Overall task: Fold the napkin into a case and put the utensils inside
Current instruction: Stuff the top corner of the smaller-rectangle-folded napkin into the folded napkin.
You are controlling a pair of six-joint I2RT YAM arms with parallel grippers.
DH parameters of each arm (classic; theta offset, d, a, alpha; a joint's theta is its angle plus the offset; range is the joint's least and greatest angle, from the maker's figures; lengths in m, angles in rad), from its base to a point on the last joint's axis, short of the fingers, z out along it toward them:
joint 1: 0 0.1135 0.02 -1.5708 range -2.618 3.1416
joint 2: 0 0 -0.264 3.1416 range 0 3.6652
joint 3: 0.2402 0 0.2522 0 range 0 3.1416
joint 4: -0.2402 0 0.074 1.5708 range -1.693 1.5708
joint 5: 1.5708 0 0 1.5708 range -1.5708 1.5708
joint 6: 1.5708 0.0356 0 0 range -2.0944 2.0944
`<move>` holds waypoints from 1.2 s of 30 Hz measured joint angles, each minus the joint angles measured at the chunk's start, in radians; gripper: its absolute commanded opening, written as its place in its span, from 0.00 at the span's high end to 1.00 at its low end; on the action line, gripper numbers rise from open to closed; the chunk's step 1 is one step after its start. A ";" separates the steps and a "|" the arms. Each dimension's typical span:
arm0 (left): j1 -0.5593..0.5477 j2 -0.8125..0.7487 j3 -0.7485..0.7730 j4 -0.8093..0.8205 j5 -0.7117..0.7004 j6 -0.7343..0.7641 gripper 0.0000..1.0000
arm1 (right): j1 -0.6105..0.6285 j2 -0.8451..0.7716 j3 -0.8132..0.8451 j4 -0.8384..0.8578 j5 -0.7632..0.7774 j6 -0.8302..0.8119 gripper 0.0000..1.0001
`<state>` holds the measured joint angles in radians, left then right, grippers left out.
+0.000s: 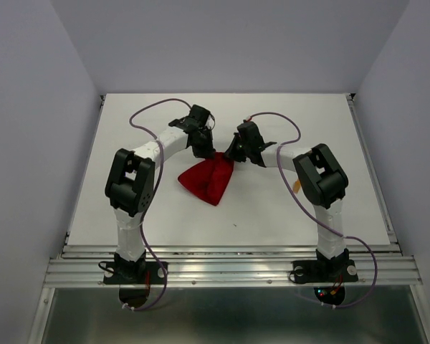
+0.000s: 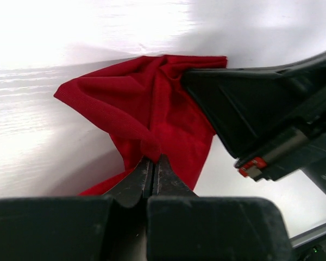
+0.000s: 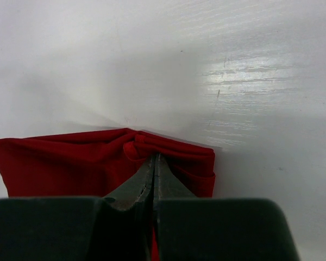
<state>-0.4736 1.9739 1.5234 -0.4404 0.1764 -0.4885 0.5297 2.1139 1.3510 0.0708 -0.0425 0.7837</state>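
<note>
left pincer [image 2: 152, 159] pinched onto napkin [image 2: 130, 103], right pincer [image 3: 154, 157] pinching napkin too

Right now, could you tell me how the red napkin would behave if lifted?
Likely floppy: the napkin bunches into folds where the left gripper and right gripper pinch it, so it should sag between them. Probably light, being thin cloth; it seems unlikely to roll.
</note>
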 measured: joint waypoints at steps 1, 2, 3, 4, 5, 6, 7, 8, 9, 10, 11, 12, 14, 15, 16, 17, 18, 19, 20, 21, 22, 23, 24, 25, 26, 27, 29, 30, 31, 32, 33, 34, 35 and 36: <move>-0.005 0.000 0.006 -0.005 0.000 0.002 1.00 | 0.000 0.000 0.000 0.000 0.000 0.001 0.99; -0.011 0.002 0.018 -0.012 -0.001 0.006 1.00 | 0.000 0.000 0.000 0.000 0.001 0.002 0.99; -0.021 0.004 0.032 -0.017 -0.001 0.011 1.00 | 0.000 0.000 0.000 0.000 0.001 0.003 0.99; -0.028 0.006 0.041 -0.019 -0.002 0.014 1.00 | 0.000 0.000 0.000 0.000 0.001 0.003 0.99; -0.037 0.009 0.053 -0.026 -0.003 0.019 1.00 | 0.000 0.000 0.000 0.000 0.001 0.003 0.99; -0.044 0.014 0.063 -0.032 -0.006 0.026 1.00 | 0.000 0.000 0.000 0.000 0.001 0.003 0.99; -0.051 0.018 0.071 -0.037 -0.010 0.029 1.00 | 0.000 0.000 0.000 0.000 0.002 0.003 0.99; -0.061 0.026 0.083 -0.045 -0.013 0.036 1.00 | 0.000 0.000 0.000 0.000 0.002 0.003 0.99; -0.068 0.035 0.092 -0.049 -0.018 0.042 1.00 | 0.000 0.000 0.000 0.000 0.002 0.004 0.99; -0.077 0.043 0.098 -0.053 -0.023 0.048 1.00 | 0.000 0.000 0.000 0.000 0.002 0.005 0.99; -0.083 0.051 0.103 -0.058 -0.029 0.053 1.00 | 0.000 0.000 0.000 0.000 0.002 0.006 0.99; -0.087 0.058 0.106 -0.061 -0.032 0.057 1.00 | 0.000 0.000 0.000 0.000 0.002 0.007 0.99; -0.097 0.072 0.114 -0.074 -0.040 0.066 1.00 | 0.000 0.000 0.000 0.000 0.002 0.007 0.99; -0.101 0.078 0.116 -0.079 -0.043 0.071 1.00 | 0.000 0.000 0.000 0.000 0.002 0.007 0.99; -0.103 0.083 0.121 -0.086 -0.047 0.074 1.00 | 0.000 0.000 0.000 0.000 0.002 0.007 0.99; -0.103 0.089 0.125 -0.089 -0.048 0.077 1.00 | 0.000 0.000 0.000 0.000 0.002 0.007 0.99; -0.105 0.095 0.128 -0.092 -0.051 0.079 1.00 | 0.000 0.000 0.000 0.000 0.002 0.008 0.99; -0.105 0.100 0.129 -0.092 -0.054 0.080 1.00 | 0.000 0.000 0.000 0.000 0.002 0.008 0.99; -0.105 0.105 0.129 -0.095 -0.056 0.080 1.00 | 0.000 0.000 0.000 0.000 0.002 0.008 0.99; -0.105 0.109 0.129 -0.097 -0.058 0.080 1.00 | 0.000 0.000 0.000 0.000 0.002 0.008 0.99; -0.105 0.116 0.129 -0.098 -0.059 0.080 1.00 | 0.000 0.000 0.000 0.000 0.002 0.008 0.99; -0.105 0.120 0.129 -0.099 -0.061 0.080 1.00 | 0.000 0.000 -0.001 0.000 0.002 0.008 0.99; -0.105 0.124 0.129 -0.101 -0.062 0.080 1.00 | 0.000 0.000 -0.002 0.001 0.002 0.008 0.99; -0.105 0.127 0.129 -0.102 -0.064 0.080 1.00 | 0.000 0.000 -0.003 0.003 0.002 0.008 0.99; -0.105 0.127 0.129 -0.103 -0.067 0.079 1.00 | 0.000 0.000 -0.004 0.004 0.001 0.009 0.99; -0.105 0.127 0.129 -0.103 -0.070 0.079 1.00 | 0.000 0.000 -0.005 0.005 0.001 0.010 0.99; -0.105 0.127 0.129 -0.103 -0.075 0.079 1.00 | 0.000 0.000 -0.005 0.005 0.001 0.010 0.99; -0.105 0.127 0.129 -0.103 -0.076 0.079 1.00 | 0.000 0.000 -0.005 0.005 0.001 0.010 0.99; -0.105 0.129 0.129 -0.103 -0.077 0.079 1.00 | 0.000 0.000 -0.005 0.005 0.001 0.010 0.99; -0.105 0.129 0.129 -0.103 -0.078 0.077 1.00 | 0.000 0.000 -0.005 0.006 0.001 0.010 0.99; -0.105 0.131 0.129 -0.103 -0.079 0.076 1.00 | 0.000 0.000 -0.006 0.006 0.001 0.010 0.99; -0.105 0.132 0.129 -0.102 -0.080 0.074 1.00 | 0.000 0.000 -0.006 0.007 0.001 0.010 0.99; -0.105 0.137 0.129 -0.102 -0.080 0.072 1.00 | 0.000 0.000 -0.006 0.007 0.002 0.010 0.99; -0.105 0.141 0.129 -0.103 -0.080 0.071 1.00 | 0.000 -0.002 -0.007 0.008 0.002 0.010 0.99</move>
<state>-0.5789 2.1147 1.6520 -0.5430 0.0959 -0.4179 0.5297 2.1124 1.3437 0.0784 -0.0410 0.7937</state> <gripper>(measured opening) 0.036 0.015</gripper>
